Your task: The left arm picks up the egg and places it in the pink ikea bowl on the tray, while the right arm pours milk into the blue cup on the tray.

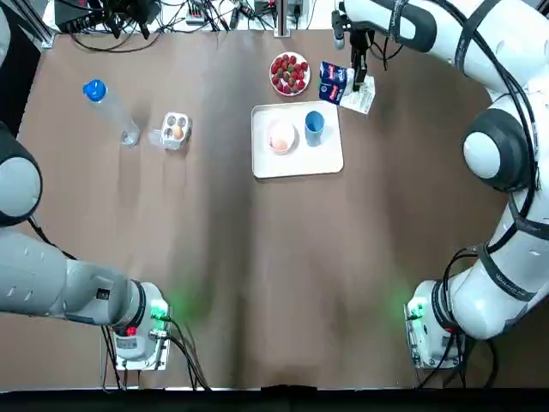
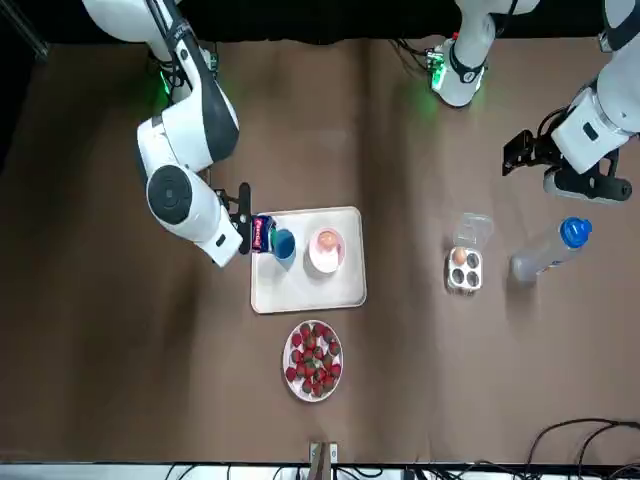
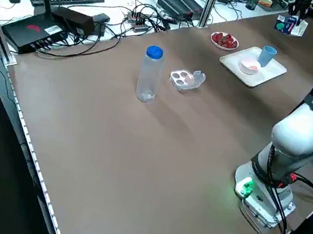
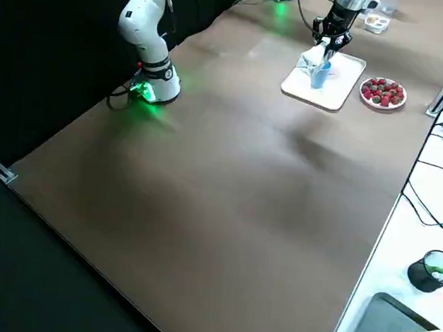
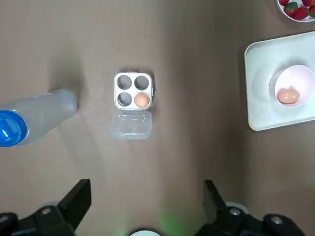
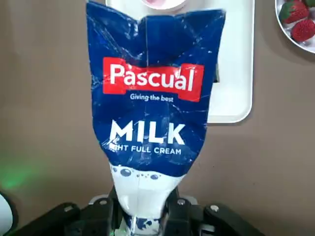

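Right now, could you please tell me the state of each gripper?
Left gripper: open, empty.
Right gripper: closed on the milk carton.

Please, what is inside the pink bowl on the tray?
One brown egg lies inside the pink bowl; nothing else shows there. The bowl's bottom under the egg is covered. The right gripper holds the milk carton near the blue cup; the left gripper hangs open, far off.
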Action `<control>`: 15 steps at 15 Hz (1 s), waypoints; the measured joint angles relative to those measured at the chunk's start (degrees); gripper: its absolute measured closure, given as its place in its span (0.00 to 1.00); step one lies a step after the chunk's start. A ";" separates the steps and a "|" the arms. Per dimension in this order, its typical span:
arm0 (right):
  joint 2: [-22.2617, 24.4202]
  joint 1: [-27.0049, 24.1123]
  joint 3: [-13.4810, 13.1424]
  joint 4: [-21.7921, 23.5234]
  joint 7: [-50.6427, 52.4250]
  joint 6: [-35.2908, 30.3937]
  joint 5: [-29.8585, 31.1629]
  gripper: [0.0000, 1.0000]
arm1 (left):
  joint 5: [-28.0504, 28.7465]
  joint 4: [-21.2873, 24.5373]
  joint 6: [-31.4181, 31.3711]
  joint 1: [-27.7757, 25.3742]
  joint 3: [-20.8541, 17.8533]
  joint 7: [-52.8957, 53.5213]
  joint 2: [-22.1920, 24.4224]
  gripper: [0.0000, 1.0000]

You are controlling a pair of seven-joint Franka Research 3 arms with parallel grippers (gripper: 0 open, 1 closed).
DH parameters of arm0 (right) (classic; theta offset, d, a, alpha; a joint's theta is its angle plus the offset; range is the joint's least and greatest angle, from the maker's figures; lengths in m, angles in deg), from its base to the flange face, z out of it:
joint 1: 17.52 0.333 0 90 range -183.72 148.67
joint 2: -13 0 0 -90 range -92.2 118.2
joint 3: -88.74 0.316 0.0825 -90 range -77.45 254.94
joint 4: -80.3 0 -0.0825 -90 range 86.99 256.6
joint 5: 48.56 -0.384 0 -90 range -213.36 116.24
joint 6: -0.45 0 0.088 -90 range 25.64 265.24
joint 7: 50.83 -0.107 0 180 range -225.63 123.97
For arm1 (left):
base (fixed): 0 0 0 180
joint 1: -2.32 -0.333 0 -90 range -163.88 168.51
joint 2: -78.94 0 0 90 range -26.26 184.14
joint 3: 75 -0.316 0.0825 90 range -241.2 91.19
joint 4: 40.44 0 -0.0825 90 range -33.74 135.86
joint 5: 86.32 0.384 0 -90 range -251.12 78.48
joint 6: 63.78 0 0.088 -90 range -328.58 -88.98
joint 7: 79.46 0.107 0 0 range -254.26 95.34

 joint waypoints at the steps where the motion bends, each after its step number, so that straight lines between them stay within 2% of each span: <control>1: -0.09 0.14 0.00 0.00 -0.28 0.11 0.23 0.63 | 0.00 0.00 0.03 0.03 0.00 0.00 0.00 0.00; 15: -0.62 0.25 0.00 0.00 -0.58 0.74 0.56 0.63 | 0.00 0.00 0.05 0.04 0.01 0.00 0.00 0.00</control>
